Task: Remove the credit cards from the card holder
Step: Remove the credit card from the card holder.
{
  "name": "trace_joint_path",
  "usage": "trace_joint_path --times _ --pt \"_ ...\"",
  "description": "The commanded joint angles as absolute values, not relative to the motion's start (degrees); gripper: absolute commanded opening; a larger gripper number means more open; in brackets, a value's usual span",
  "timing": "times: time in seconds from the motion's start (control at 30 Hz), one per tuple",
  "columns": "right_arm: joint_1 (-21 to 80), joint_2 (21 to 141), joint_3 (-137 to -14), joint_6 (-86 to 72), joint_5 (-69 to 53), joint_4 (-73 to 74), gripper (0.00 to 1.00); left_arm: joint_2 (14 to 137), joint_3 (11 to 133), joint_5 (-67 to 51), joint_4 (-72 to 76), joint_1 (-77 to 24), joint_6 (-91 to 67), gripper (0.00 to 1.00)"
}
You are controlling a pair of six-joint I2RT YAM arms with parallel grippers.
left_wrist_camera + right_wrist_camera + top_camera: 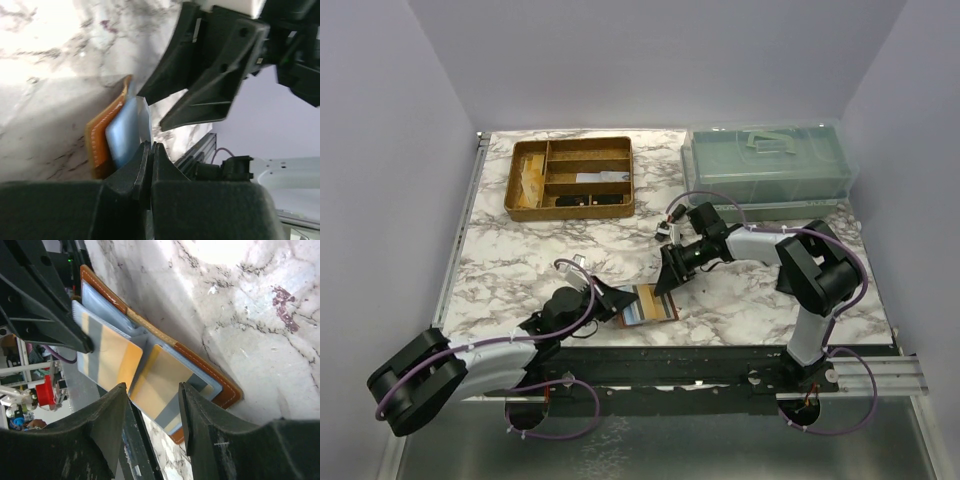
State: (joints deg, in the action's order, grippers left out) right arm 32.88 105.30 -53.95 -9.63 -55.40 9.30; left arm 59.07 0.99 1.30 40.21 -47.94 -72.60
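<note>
Even overhead light, top view sharp; marble table (30, 30) glares white in both wrist cams, left gripper (150, 146) blurred close-up, credit card (107, 357) crisp in rt wrist view.

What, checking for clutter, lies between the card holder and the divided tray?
Bare marble table only, between card holder and tray; top view shows it.

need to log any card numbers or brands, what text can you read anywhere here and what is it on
No text can be read in any view.
cards: plain yellow and grey faces, no legible print or numbers.
card holder: brown leather with stitching, no stamp visible.
tray and plastic box: any label there is too small to read.
</note>
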Motion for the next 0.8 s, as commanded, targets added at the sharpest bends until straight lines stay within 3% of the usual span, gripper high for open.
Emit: trace_joint_path --times 0.0,0.47,0.77 --pt "32.7 104.7 -55.6 -7.1 -61.9 11.1 0.53 54.5 1.3 2.4 45.0 -47.8 -69.0 0.0" --pt "31.8 102.9 -53.2 -15.1 -79.9 2.7 0.52 60.2 3.0 0.7 55.8 -47.8 -68.3 0.0" --pt "31.4 101.9 -52.3 -19.2 -80.9 0.5 0.47 63.1 4.0 0.1 60.6 -47.7 -69.1 0.0"
